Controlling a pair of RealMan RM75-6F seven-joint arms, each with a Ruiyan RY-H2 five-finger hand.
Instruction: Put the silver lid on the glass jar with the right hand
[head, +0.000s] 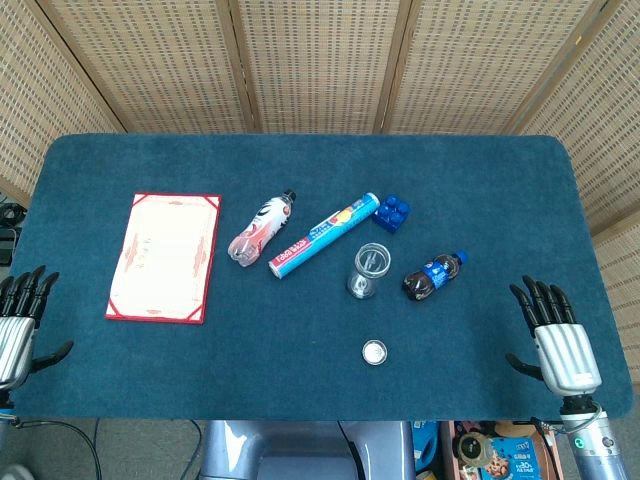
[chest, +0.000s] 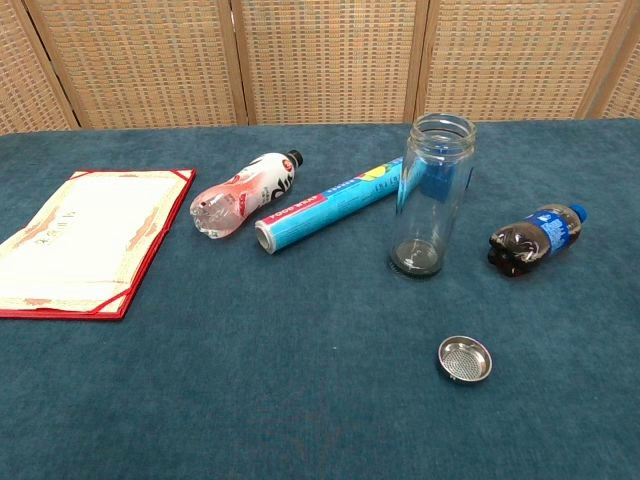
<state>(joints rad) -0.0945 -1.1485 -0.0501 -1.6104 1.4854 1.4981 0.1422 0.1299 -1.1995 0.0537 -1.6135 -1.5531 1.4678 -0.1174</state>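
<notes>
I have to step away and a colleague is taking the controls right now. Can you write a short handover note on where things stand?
Left hand: open, holding nothing, at the near left edge of the table.
Right hand: open, holding nothing, at the near right edge.
Glass jar: upright and uncovered at mid-table, with a small cola bottle lying to its right.
Silver lid: lying on the cloth nearer the robot than the jar, hollow side up, apart from it.
Done: nothing yet; the lid is untouched.
Left: reach with the right hand, pick up the lid, probably turn it over, and set it on the jar's mouth.
</notes>
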